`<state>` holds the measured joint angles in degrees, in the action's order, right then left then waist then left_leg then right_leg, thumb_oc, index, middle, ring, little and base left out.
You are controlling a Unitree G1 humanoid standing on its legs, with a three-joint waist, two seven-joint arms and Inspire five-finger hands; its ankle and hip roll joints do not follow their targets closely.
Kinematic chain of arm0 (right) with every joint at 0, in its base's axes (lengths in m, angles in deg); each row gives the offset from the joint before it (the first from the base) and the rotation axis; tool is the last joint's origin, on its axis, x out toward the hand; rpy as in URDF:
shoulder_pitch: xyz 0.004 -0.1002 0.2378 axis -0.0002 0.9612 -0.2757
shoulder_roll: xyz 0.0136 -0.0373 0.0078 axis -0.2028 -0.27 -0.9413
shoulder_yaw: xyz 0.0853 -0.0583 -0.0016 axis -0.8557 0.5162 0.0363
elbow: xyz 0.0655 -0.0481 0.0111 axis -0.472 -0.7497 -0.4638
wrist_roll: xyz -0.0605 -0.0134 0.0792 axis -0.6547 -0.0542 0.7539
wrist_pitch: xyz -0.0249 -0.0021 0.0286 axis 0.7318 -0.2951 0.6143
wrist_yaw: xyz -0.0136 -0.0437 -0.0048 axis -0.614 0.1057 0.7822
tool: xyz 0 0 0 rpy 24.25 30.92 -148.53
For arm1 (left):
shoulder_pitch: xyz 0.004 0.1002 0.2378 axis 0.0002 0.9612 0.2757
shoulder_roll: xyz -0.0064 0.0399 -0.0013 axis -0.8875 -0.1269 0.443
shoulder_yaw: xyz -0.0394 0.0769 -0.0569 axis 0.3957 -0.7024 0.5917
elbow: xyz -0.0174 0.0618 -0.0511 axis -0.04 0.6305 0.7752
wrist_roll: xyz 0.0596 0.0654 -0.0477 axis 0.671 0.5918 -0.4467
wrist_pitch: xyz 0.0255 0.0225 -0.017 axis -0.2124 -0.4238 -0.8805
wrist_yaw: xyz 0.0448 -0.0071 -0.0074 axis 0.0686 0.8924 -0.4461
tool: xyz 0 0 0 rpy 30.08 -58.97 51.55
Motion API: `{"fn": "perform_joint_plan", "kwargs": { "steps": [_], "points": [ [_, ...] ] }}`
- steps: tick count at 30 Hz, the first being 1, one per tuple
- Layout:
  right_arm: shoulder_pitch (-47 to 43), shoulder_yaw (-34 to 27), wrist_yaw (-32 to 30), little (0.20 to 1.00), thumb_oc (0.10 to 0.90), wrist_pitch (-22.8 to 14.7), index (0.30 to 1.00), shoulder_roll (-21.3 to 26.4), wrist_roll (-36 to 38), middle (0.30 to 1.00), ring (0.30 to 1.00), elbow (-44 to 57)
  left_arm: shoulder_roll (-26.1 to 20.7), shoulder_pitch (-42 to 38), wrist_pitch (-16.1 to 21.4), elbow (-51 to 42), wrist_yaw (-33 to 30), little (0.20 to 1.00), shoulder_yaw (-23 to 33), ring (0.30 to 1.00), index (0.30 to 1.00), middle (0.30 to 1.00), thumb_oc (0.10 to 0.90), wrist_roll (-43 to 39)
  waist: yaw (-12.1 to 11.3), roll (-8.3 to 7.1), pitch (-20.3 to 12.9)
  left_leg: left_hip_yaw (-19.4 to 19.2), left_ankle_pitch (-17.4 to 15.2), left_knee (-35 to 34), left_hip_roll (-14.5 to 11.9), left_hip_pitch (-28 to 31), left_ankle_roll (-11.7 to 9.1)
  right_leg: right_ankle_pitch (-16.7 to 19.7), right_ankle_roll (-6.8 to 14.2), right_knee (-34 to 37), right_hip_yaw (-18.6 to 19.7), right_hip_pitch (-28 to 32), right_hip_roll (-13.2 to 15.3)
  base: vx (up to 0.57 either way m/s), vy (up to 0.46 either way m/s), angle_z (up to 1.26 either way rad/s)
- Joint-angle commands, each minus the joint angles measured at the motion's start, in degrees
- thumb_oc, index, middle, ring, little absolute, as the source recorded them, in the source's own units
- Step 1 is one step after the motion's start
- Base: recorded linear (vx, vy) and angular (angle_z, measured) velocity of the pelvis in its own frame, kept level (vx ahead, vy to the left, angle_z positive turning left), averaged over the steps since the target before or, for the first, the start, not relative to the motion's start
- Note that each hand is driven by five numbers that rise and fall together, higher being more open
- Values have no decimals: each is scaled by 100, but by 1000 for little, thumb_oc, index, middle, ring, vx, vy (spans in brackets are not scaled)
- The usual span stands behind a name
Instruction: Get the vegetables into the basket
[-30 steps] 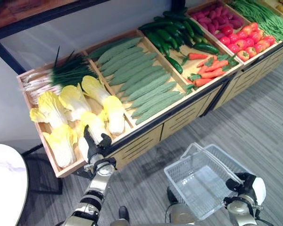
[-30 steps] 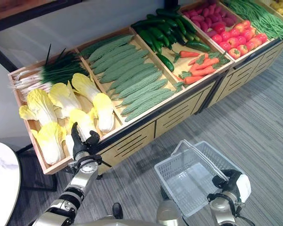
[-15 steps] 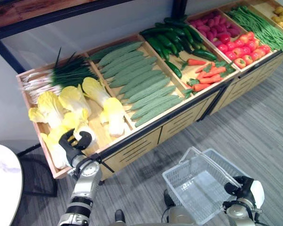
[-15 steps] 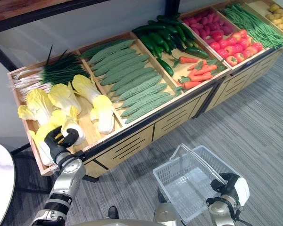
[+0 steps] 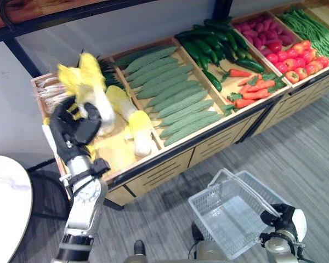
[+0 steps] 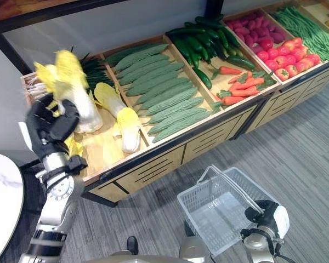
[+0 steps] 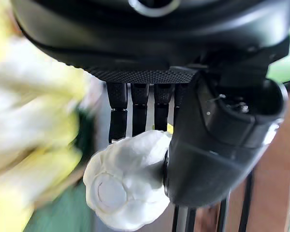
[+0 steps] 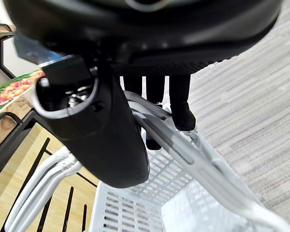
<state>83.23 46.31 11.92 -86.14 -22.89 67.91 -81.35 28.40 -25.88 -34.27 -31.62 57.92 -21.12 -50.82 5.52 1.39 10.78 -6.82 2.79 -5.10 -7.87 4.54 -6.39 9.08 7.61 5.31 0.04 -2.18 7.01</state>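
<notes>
**veg_hauler:** So the napa cabbage (image 5: 90, 82) is hanging up in the air above the left end of the wooden produce stand (image 5: 153, 159), with the left hand (image 5: 74, 129) curling its fingers round the pale stem end; the wrist view is showing the white butt (image 7: 125, 186) wedged between thumb and fingers. Guessing it's a light, fairly stiff prop, but the leafy yellow top is flopping way out past the grip, so it could be swinging around. Holding the firm stem looks like the right call to me.

**binbot42:** Agreed. The plastic basket (image 5: 230, 213) is waiting well apart, down on the floor side, and the right hand (image 6: 268, 216) is wrapping its fingers round the basket handle (image 8: 183, 145). Between them you're passing over the other cabbages (image 5: 134, 118), the ridged green gourds (image 5: 170, 90) and the stand's front edge. The raised handle could be catching those loose leaves on the way in.
</notes>
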Motion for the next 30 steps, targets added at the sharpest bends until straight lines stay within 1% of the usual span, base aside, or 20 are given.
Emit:
{"fn": "perform_joint_plan", "kwargs": {
  "steps": [1, 2, 3, 5, 6, 9, 16, 17, 18, 19, 20, 21, 22, 23, 25, 26, 27, 28, 29, 30],
  "points": [
    [-338, -266, 232, 300, 400, -381, 300, 187, -44, 300, 300, 310, -270, -304, 422, -378, 1787, 300, -9, 300, 300, 300, 400, -1689, 1, -314, -211, 61, -274, 10, -148, 66, -172, -614, 385, -31, -305, 356, 427, 0, 0, 0],
    [-283, -338, 385, 300, 400, -376, 300, 186, -173, 300, 300, 337, -216, -69, 177, -91, 2414, 300, -171, 300, 300, 300, 400, -2066, 4, -311, -208, 54, -288, 10, -129, 97, -156, -618, 388, -31, -281, 376, 427, 0, 0, 0],
    [-270, -365, 406, 300, 400, -380, 300, 179, -196, 300, 300, 374, -174, -3, 113, 76, 2546, 300, -184, 300, 300, 300, 400, -2173, 3, -309, -212, 46, -294, 10, -126, 108, -151, -621, 392, -31, -277, 380, 426, 0, 0, 0],
    [-266, -367, 407, 300, 400, -378, 300, 179, -197, 300, 300, 377, -174, -5, 116, 84, 2555, 300, -185, 300, 300, 300, 400, -2179, 2, -309, -213, 45, -295, 10, -126, 110, -151, -622, 392, -31, -276, 380, 425, 0, 0, 0],
    [-257, -454, 428, 300, 400, -394, 300, 187, -210, 300, 300, 334, -124, 90, 101, 122, 2704, 300, -177, 300, 300, 300, 400, -2279, -7, -295, -211, 36, -303, 10, -113, 122, -138, -624, 395, -31, -265, 388, 433, 0, 0, 0],
    [-238, -537, 420, 300, 400, -402, 300, 181, -235, 300, 300, 286, -62, 194, 40, 145, 2892, 300, -161, 300, 300, 300, 400, -2484, -11, -289, -205, 9, -319, 10, -92, 157, -111, -632, 400, -31, -245, 417, 452, 6, 11, -1],
    [-236, -687, 438, 300, 400, -423, 300, 172, -145, 300, 300, 199, -79, 135, 45, 189, 2995, 300, -121, 300, 300, 300, 400, -2513, -38, -322, -157, -42, -329, 20, 11, 290, -18, -638, 444, -60, -247, 512, 545, 10, 43, -1],
    [-224, -730, 446, 300, 400, -419, 300, 169, -124, 300, 300, 232, -120, 88, 50, 189, 3015, 300, -110, 300, 300, 300, 400, -2508, -46, -357, -112, -49, -404, 224, 71, 199, 24, -643, 460, -190, -210, 449, 605, -20, 45, 0],
    [-224, -730, 446, 300, 400, -419, 300, 169, -124, 300, 300, 232, -120, 88, 50, 189, 3015, 300, -110, 300, 300, 300, 400, -2508, -47, -357, -114, -49, -405, 228, 71, 194, 25, -643, 461, -192, -209, 445, 605, -59, 120, -1],
    [-275, -779, 435, 300, 400, -405, 300, 185, -86, 300, 300, 230, -182, 6, 68, 162, 3035, 300, -110, 300, 300, 300, 400, -2500, -49, -393, -43, -83, -555, 529, 134, 69, 102, -633, 517, -431, -142, 273, 695, -41, 77, -3],
    [-278, -780, 435, 300, 400, -405, 300, 184, -86, 300, 300, 229, -183, 2, 68, 164, 3036, 300, -109, 300, 300, 300, 400, -2501, -57, -395, -47, -90, -565, 547, 135, 54, 104, -638, 518, -445, -131, 255, 696, -72, 177, -13],
    [-335, -779, 447, 300, 400, -380, 300, 193, -61, 300, 300, 207, -245, -91, 99, 115, 3041, 300, -175, 300, 300, 300, 400, -2470, -49, -419, -4, -165, -670, 699, 213, 4, 169, -566, 593, -582, -29, 93, 733, -57, 209, -36],
    [-329, -771, 472, 300, 400, -363, 300, 164, -67, 300, 300, 293, -271, -187, 118, 96, 3028, 300, -240, 300, 300, 300, 400, -2452, -33, -458, 31, -271, -724, 711, 310, 13, 232, -334, 713, -691, 80, -53, 809, -82, 262, -41],
    [-313, -785, 485, 300, 400, -354, 300, 140, -68, 300, 300, 331, -284, -252, 124, 98, 3027, 300, -294, 300, 300, 300, 400, -2407, 14, -469, 48, -347, -718, 660, 358, 37, 252, -46, 739, -716, 152, -154, 833, -67, 200, -37],
    [-280, -785, 498, 300, 400, -341, 300, 107, -72, 300, 300, 452, -284, -303, 147, 82, 3007, 300, -315, 300, 300, 300, 400, -2386, 88, -485, 65, -460, -703, 560, 432, 67, 278, 414, 739, -670, 292, -319, 847, -79, 138, -24],
    [-271, -765, 493, 300, 400, -313, 300, 86, -114, 300, 300, 529, -292, -353, 176, 104, 2988, 300, -309, 300, 300, 300, 400, -2347, 100, -486, 74, -536, -693, 531, 471, 58, 301, 598, 739, -621, 365, -417, 870, -111, 148, -27],
    [-288, -729, 481, 300, 400, -296, 300, 72, -166, 300, 300, 584, -320, -402, 201, 108, 2960, 300, -325, 300, 300, 300, 400, -2304, 116, -485, 99, -608, -696, 521, 500, 52, 328, 713, 739, -575, 345, -501, 926, -115, 155, -36],
    [-297, -694, 473, 300, 400, -289, 300, 54, -203, 300, 300, 647, -344, -437, 215, 128, 2939, 300, -324, 300, 300, 300, 400, -2261, 104, -481, 117, -691, -725, 528, 512, 61, 360, 703, 739, -534, 270, -555, 966, -119, 171, -77],
    [-300, -655, 475, 300, 400, -284, 300, 36, -257, 300, 300, 714, -385, -462, 215, 141, 2918, 300, -338, 300, 300, 300, 400, -2184, 75, -486, 152, -805, -765, 576, 532, 68, 403, 638, 739, -582, -8, -614, 1039, -123, 171, -88],
    [-300, -608, 498, 300, 400, -281, 300, 29, -276, 300, 300, 739, -394, -480, 217, 158, 2904, 300, -309, 300, 300, 300, 400, -2144, 36, -487, 193, -889, -792, 609, 544, 69, 442, 477, 739, -670, -292, -606, 1094, -136, 155, -98]
  ]
}}
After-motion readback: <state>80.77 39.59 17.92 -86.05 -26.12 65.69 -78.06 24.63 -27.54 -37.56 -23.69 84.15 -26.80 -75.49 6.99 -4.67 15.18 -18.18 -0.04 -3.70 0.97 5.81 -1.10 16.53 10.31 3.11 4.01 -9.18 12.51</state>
